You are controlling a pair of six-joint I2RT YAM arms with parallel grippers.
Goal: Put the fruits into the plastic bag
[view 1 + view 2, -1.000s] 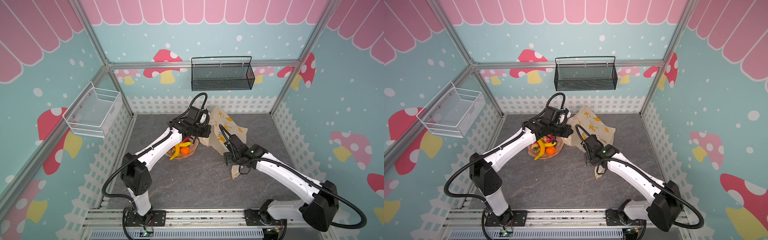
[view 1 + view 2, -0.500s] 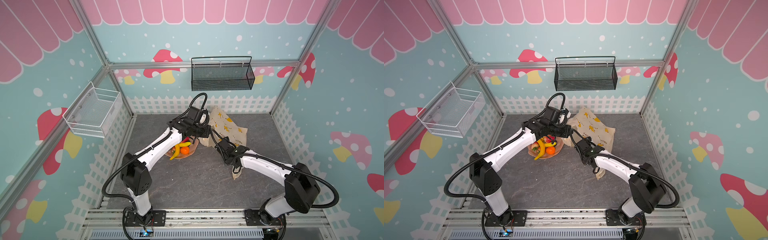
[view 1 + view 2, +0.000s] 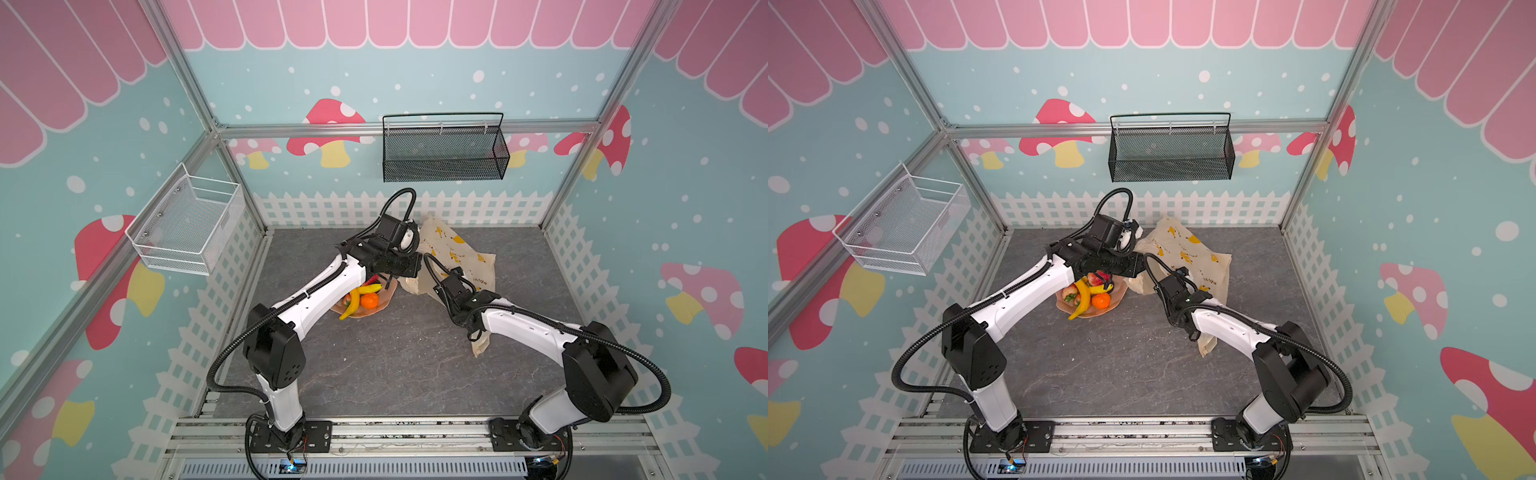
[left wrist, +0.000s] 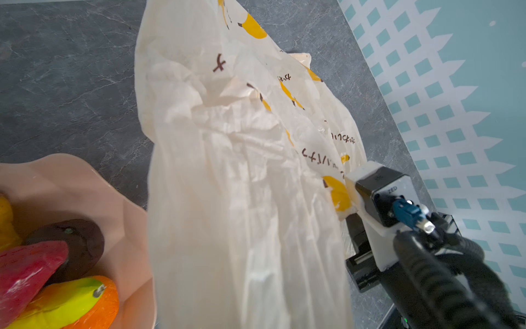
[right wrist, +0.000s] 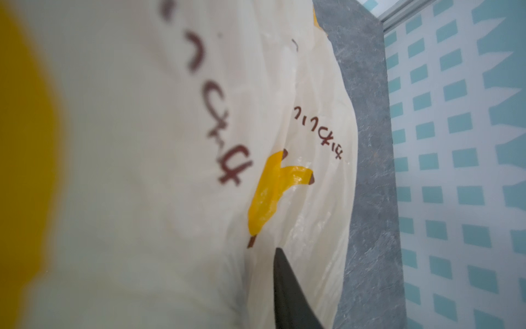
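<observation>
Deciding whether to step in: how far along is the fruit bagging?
Done: no fruit visibly bagged. In hand: left gripper and right gripper shut on the cream banana-print plastic bag. Remaining: the toy fruits all lie in the pink wavy-edged dish.

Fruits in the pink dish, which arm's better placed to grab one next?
Left, probably: the left gripper hangs right by the dish, fruits in its wrist view; the right gripper faces only the plastic bag. Both look shut on the bag, so left must release first.
</observation>
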